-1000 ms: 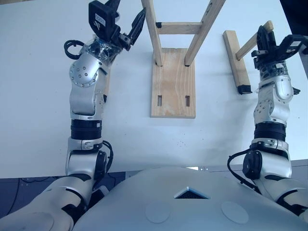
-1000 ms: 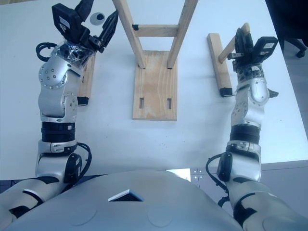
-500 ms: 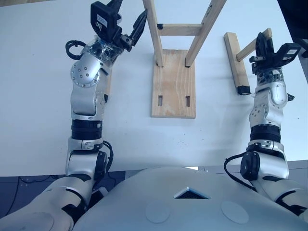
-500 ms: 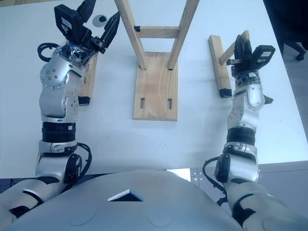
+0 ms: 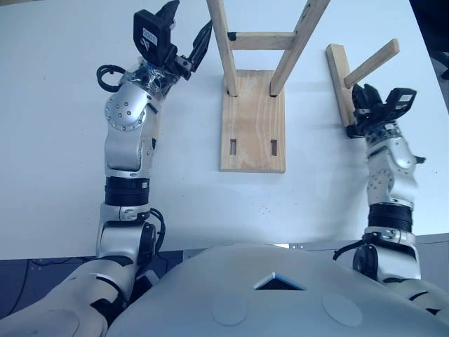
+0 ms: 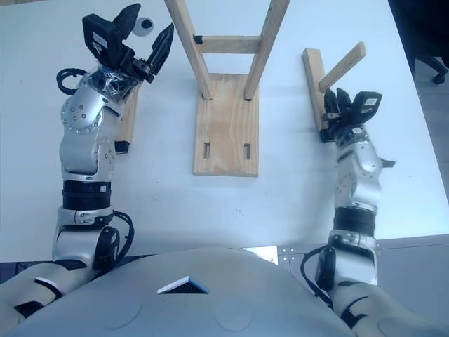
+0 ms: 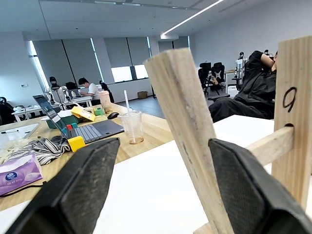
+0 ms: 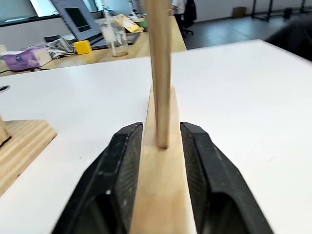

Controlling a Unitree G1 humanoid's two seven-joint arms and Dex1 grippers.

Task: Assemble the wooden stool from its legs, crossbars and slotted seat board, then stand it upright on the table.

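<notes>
Left gripper (image 5: 189, 19) wide open, in air just left of upright leg (image 5: 224, 56) on seat board (image 5: 252, 133). Right gripper (image 5: 367, 95) open, astride near end of loose leg (image 5: 338, 77); contact unclear.

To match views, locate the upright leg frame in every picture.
Left eye: upright leg frame top centre, standing in the seat board.
Right eye: frame top centre.
Left wrist: frame close beyond the open left gripper.
Right wrist: frame sliver at the edge, on the board.
Landmark: the seat board.

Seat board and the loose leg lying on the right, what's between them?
Nothing: only bare white table separates the seat board from the loose leg, as seen in both eye views.
</notes>
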